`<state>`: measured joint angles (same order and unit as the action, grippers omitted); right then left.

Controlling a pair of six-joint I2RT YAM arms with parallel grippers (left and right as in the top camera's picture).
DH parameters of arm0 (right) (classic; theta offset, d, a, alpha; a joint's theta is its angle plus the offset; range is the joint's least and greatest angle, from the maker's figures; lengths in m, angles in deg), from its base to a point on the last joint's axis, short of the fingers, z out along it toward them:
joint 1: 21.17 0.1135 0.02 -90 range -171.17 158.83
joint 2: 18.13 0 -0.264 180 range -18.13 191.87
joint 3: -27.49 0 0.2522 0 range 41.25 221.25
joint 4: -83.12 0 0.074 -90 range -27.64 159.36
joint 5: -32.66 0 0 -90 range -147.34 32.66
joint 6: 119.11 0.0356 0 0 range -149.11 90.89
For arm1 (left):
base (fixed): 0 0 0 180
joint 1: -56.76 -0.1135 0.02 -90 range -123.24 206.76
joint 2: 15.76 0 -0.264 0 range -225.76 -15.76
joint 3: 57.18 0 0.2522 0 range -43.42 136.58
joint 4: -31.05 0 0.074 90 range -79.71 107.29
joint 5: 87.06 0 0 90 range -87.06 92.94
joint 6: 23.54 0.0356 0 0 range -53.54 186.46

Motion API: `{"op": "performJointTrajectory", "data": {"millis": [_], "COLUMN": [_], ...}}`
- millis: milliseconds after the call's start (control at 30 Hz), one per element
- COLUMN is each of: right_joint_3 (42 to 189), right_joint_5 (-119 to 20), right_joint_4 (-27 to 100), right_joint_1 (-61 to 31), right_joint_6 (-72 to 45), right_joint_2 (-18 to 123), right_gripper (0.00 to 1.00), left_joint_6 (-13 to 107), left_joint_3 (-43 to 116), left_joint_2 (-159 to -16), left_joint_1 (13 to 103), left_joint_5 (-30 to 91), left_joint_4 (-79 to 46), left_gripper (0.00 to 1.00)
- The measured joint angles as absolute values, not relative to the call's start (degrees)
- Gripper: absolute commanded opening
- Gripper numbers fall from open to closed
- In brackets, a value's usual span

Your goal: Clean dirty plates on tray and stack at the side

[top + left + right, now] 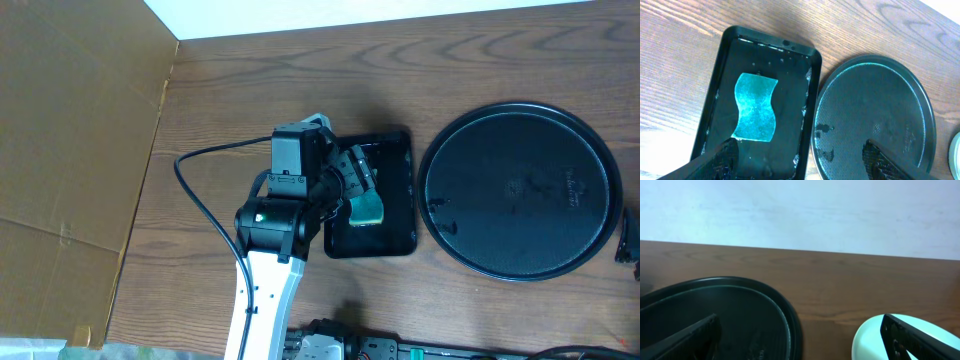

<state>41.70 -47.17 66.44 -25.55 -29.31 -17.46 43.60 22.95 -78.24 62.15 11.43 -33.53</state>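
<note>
- My right fingers and left fingers both hang spread, holding nothing.
- The pale mint round plate lies off the large round black tray, just beyond its right rim, nearest my right fingers.

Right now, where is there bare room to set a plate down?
The round tray is bare, and so is the wood between the cardboard and the left arm. Crowded at the sponge tray, under the left claw.

Looks like a robotics lab bench: a white-and-black robot arm with a loose black cable over a brown wood-grain table, a flat brown cardboard sheet alongside, a plain pale wall behind
</note>
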Motion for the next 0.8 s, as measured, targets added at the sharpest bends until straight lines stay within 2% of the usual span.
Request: {"op": "performJointTrajectory", "data": {"millis": [800], "right_joint_3": [41.7], "right_joint_5": [-47.8], "right_joint_4": [66.2], "right_joint_1": [-25.4], "right_joint_6": [-29.1], "right_joint_2": [-17.5], "right_gripper": [0.99], "left_joint_6": [43.6], "left_joint_3": [23.0], "left_joint_2": [-78.2], "left_joint_1": [62.1], "left_joint_5": [11.4], "left_joint_4": [-33.5], "left_gripper": [0.8]}}
